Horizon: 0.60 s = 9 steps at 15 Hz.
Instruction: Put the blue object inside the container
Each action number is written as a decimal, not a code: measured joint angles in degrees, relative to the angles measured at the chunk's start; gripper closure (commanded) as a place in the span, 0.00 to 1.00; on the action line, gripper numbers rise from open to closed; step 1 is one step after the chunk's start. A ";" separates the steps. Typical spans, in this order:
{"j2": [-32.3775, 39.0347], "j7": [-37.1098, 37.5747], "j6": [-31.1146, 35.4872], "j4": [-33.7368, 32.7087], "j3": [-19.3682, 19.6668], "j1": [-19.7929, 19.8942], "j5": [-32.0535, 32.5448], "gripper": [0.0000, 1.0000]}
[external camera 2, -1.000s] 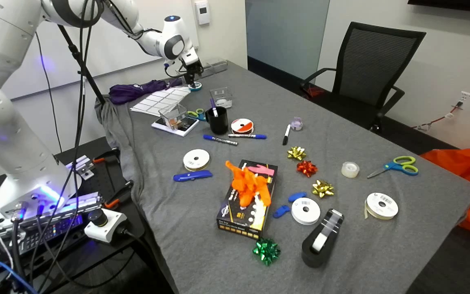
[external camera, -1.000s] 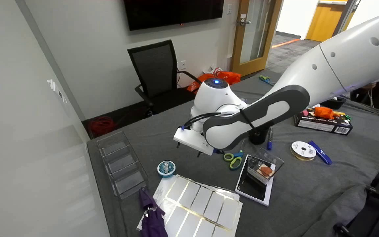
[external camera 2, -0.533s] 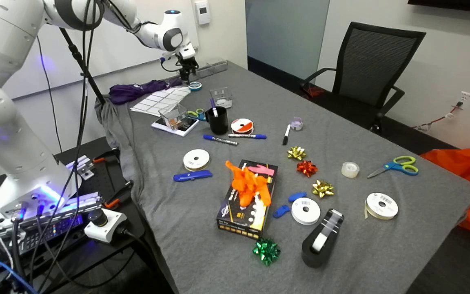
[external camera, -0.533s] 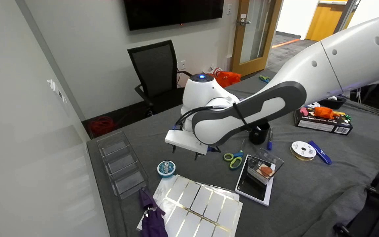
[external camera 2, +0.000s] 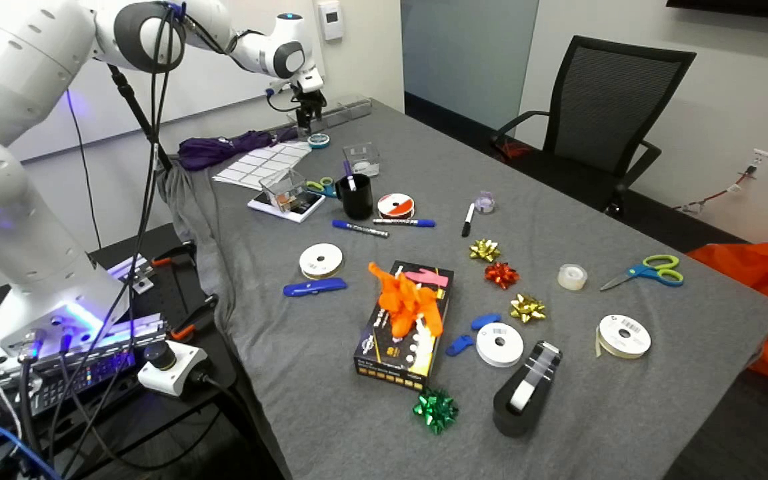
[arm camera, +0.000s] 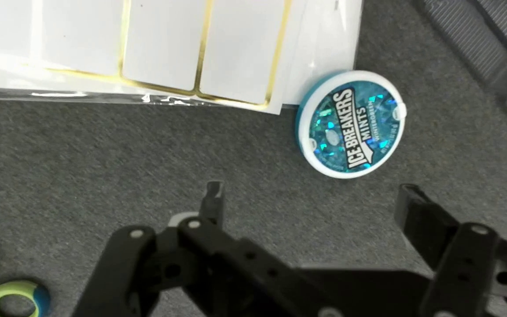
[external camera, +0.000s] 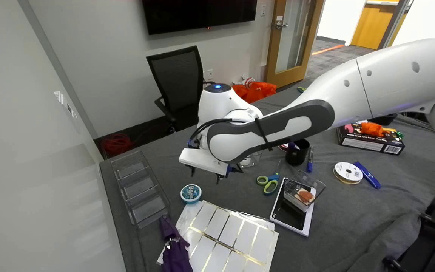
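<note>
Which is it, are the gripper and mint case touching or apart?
Apart: the wrist view shows grey cloth between the mint case and both fingertips of the gripper.

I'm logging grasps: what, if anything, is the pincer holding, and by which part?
Nothing is held: the pincer stands open, and the blue mint tin lies apart from it.

You see a table (external camera 2: 631, 407) covered in gray, a black chair (external camera 2: 614, 110) beside it, a dark screen (external camera: 202, 16) high on a pale wall (external camera: 123, 64), a wood and glass door (external camera: 293, 39), gray carpet (external camera: 321, 65) past it
</note>
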State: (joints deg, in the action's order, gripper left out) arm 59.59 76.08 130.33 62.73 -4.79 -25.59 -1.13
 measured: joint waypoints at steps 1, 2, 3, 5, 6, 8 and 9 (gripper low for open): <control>1.59 0.23 -0.99 -2.10 0.02 0.00 0.00 0.00; 3.16 0.44 -2.00 -4.17 0.03 0.01 0.00 0.00; 4.72 0.52 -2.85 -6.25 0.02 0.02 -0.02 0.00; 7.50 0.52 -3.48 -9.82 -0.06 0.03 -0.08 0.00; 8.64 0.49 -3.48 -11.25 -0.07 0.03 -0.25 0.00; 10.64 0.24 -3.32 -13.57 -0.09 0.03 -0.57 0.00; 11.55 -0.04 -2.97 -14.61 -0.25 0.07 -0.60 0.00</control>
State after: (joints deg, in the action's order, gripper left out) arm 71.14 76.05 127.36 48.12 -5.04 -25.52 -1.73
